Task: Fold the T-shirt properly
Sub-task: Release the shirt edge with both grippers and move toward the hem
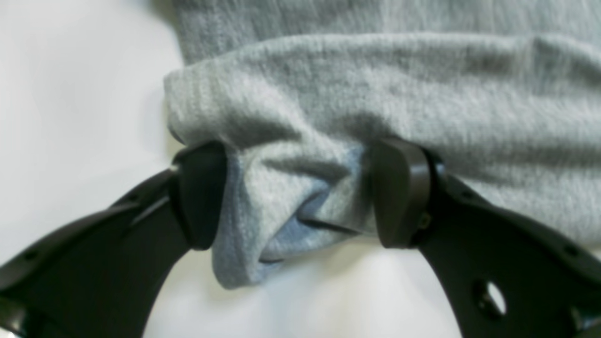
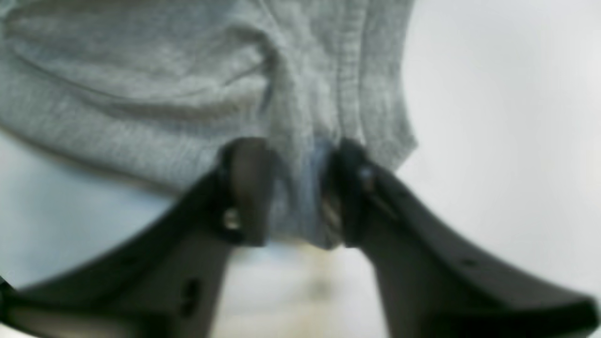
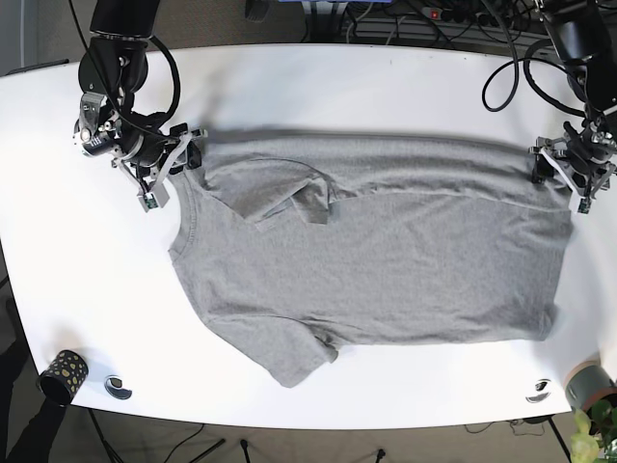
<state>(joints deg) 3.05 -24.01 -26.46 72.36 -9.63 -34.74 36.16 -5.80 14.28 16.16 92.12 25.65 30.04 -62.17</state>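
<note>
You are looking at a plain grey T-shirt [image 3: 386,260] with no readable print, brand or label in any view; it is lying spread across the white table [image 3: 318,87], stretching between your two pincers. Your left gripper [image 1: 296,195] has its pads part open around a bunched fold of the shirt's edge, the cloth filling the gap between the jaws and hanging a little below them. Your right gripper [image 2: 293,192] is pinching a narrower gather of fabric beside a stitched hem, its jaws standing closer together. Only the base view is showing you the whole garment: one sleeve folded in over the chest just beside the right gripper, the other sleeve lying flat on the side far from both pincers. It alone is also showing a dark patterned cup [image 3: 61,374] near the table's corner
</note>
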